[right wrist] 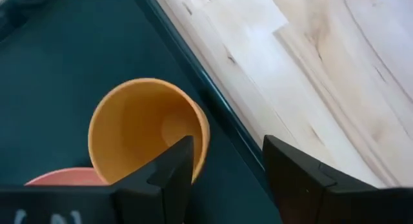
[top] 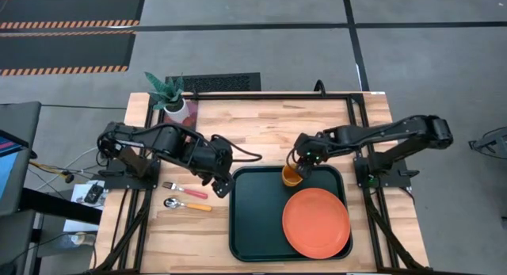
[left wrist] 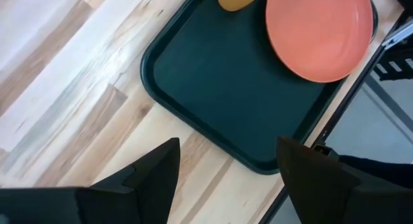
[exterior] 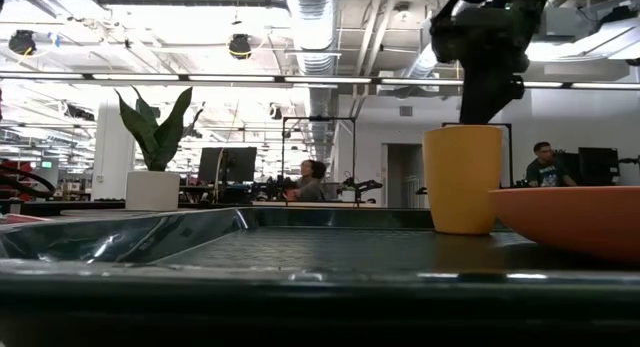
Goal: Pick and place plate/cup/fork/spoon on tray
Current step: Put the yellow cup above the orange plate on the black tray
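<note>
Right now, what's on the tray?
On the tray stand the plate in its front right part and the cup upright at its back edge, under the right gripper. The fork and spoon lie on the table. What the plate covers can't be seen.

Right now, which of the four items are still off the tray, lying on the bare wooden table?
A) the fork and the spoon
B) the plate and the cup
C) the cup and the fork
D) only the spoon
A: the fork and spoon lie on the wood left of the tray, while the plate and cup are on it.
</note>
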Robot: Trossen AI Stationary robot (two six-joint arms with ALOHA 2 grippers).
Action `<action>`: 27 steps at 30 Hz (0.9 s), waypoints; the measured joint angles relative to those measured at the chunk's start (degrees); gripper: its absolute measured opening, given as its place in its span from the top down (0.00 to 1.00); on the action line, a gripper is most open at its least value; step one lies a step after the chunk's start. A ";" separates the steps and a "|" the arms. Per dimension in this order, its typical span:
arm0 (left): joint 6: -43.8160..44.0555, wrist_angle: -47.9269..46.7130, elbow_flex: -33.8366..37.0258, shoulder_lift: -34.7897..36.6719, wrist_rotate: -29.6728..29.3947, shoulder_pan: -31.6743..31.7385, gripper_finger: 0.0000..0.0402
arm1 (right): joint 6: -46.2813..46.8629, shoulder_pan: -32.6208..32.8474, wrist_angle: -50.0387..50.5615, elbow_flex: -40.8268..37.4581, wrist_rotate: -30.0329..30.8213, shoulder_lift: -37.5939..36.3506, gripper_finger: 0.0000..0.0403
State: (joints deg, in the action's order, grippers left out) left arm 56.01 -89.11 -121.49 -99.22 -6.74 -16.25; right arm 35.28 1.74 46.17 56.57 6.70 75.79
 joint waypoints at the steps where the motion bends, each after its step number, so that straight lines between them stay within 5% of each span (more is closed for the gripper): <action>1: 0.00 0.18 0.00 0.00 0.00 0.00 0.40 | -0.19 0.36 -0.46 0.10 0.04 0.91 0.48; 12: -1.52 -0.14 0.00 -0.04 -1.11 -0.26 0.40 | -0.53 2.68 -1.10 0.01 0.04 7.88 0.51; 15: -2.37 -0.20 0.00 -0.04 -1.22 -0.24 0.40 | 1.35 2.73 0.68 0.01 0.32 7.23 0.61; 20: -4.76 -0.09 0.00 -0.04 -1.43 0.40 0.40 | 2.22 1.81 6.91 0.01 0.53 4.78 0.93; 27: -10.50 0.20 0.00 -0.07 -1.41 4.13 0.40 | 6.27 -0.40 21.17 0.03 1.96 -2.47 0.97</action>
State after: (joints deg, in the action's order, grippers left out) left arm 45.51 -88.90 -121.49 -99.29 -8.15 -12.13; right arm 41.55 1.34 67.34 56.60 8.67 73.33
